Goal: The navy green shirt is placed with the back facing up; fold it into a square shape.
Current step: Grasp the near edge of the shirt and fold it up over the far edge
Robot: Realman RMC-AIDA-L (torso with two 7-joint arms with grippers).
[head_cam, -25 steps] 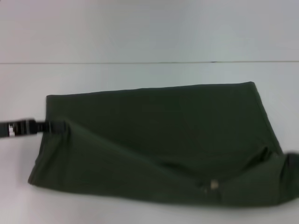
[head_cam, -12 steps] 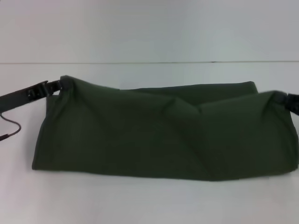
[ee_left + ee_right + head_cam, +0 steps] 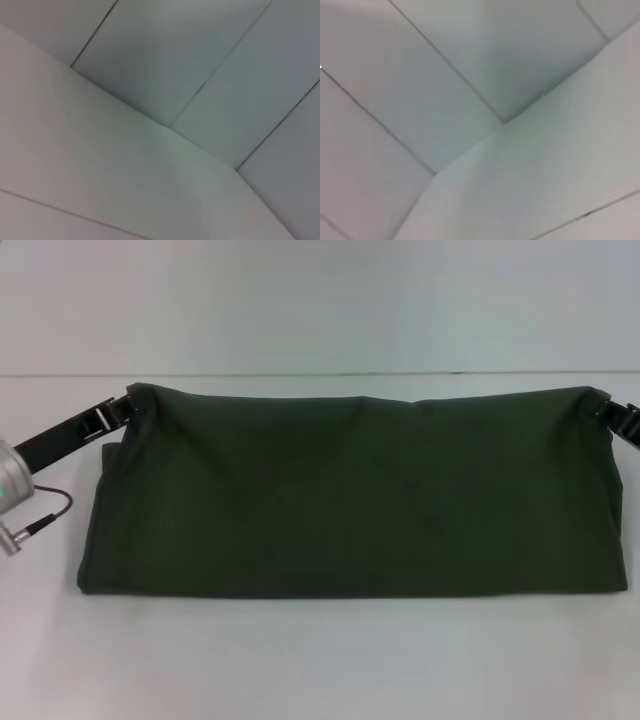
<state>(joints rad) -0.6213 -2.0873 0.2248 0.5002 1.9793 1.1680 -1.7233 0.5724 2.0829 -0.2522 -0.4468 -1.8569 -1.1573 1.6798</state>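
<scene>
1. Head view: the navy green shirt [image 3: 350, 495] lies on the white tabletop [image 3: 320, 660] as a wide band, far edge raised. Left pincer [image 3: 128, 406] and right pincer [image 3: 598, 408] are each clamped on a far corner, probably keeping that edge taut for a flat fold. Both arms reach in low from the sides.
2. Left wrist view: only pale panels, no shirt.
3. Right wrist view: same.

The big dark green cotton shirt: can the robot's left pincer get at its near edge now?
Probably not right away. The left pincer is shut on the far left corner of the dark olive-green cotton shirt. Nothing blocks the near edge, but it must let go first.
</scene>
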